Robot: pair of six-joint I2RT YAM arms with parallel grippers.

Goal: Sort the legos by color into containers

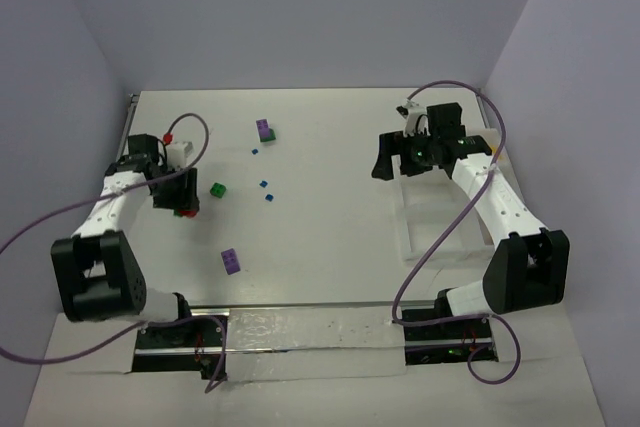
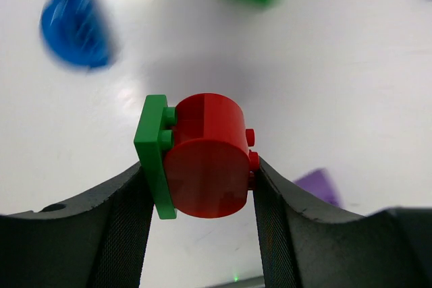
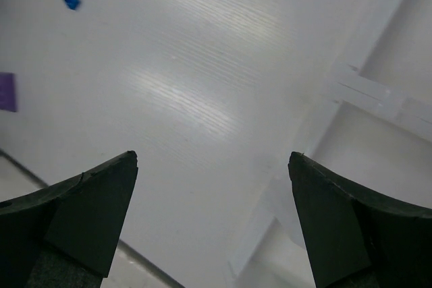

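- The table (image 1: pixel 330 67) fills the middle of the top view, with loose bricks scattered over its left half.
- The white tray (image 1: pixel 410 237) lies at the right of that view, under the right arm. Its low walls (image 3: pixel 364 89) show at the right of the right wrist view, and no brick is visible in the part seen.
- The right gripper (image 1: pixel 400 162) hangs at the tray's left edge with its jaws spread wide and nothing between them (image 3: pixel 212 166). It is on the move.
- The left gripper (image 1: pixel 185 202), at the left of the top view, is pinching a joined pair (image 2: pixel 202 173).
- That pair is a red round brick (image 2: pixel 206 156) with a green plate (image 2: pixel 152 153) stuck to it. The pads press on its two flanks, a grip that suits carrying, though the two colours likely need splitting.
- Unsorted bricks lie mid-frame: a purple brick (image 1: pixel 230 260), a green brick (image 1: pixel 218 190), and a purple-and-green piece (image 1: pixel 264 129).
- The tiny blue bricks (image 1: pixel 266 184) sit between them.
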